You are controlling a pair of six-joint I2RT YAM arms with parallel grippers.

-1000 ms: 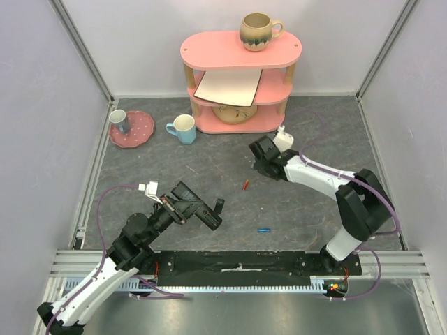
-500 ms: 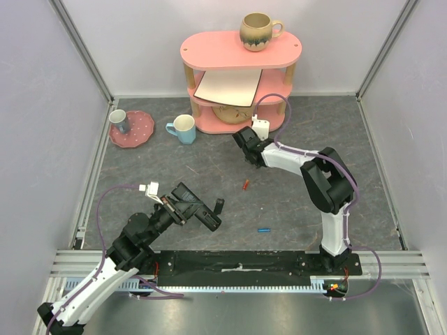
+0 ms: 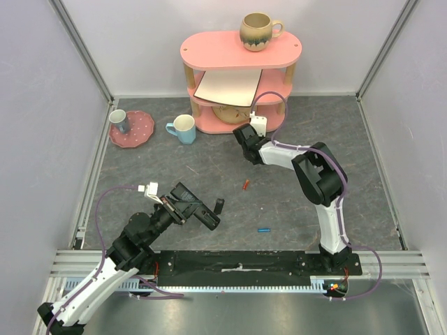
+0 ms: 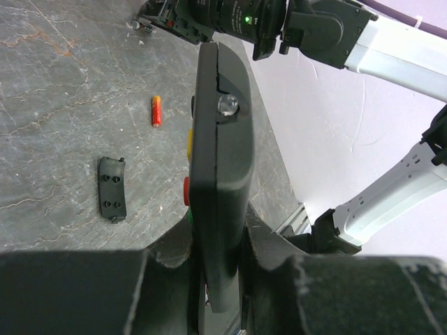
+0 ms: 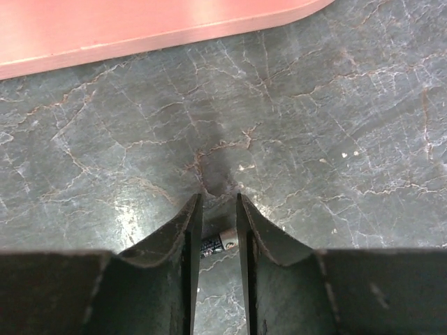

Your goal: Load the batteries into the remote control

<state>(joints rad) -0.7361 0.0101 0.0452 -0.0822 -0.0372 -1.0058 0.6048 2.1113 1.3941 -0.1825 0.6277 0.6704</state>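
My left gripper [image 3: 194,208] is shut on the black remote control [image 3: 207,217] and holds it edge-on above the table; it also shows in the left wrist view [image 4: 222,139] between the pads [image 4: 167,255]. The red-orange battery [image 3: 245,185] [image 4: 156,110] and the blue battery [image 3: 264,229] lie loose on the table. A small black battery cover [image 4: 111,187] lies next to the remote. My right gripper [image 3: 243,138] [image 5: 218,209] is low by the pink shelf's base, its jaws nearly together on a small dark battery with a silver end [image 5: 218,244].
The pink three-tier shelf [image 3: 240,50] stands at the back with a mug on top, a board and a bowl inside; its base edge [image 5: 140,35] is just ahead of my right fingers. A blue mug [image 3: 183,128] and a red plate [image 3: 140,132] with a cup sit back left.
My right arm has shifted a little left and back near the foot of the pink shelf. The left arm and the remote have not moved.
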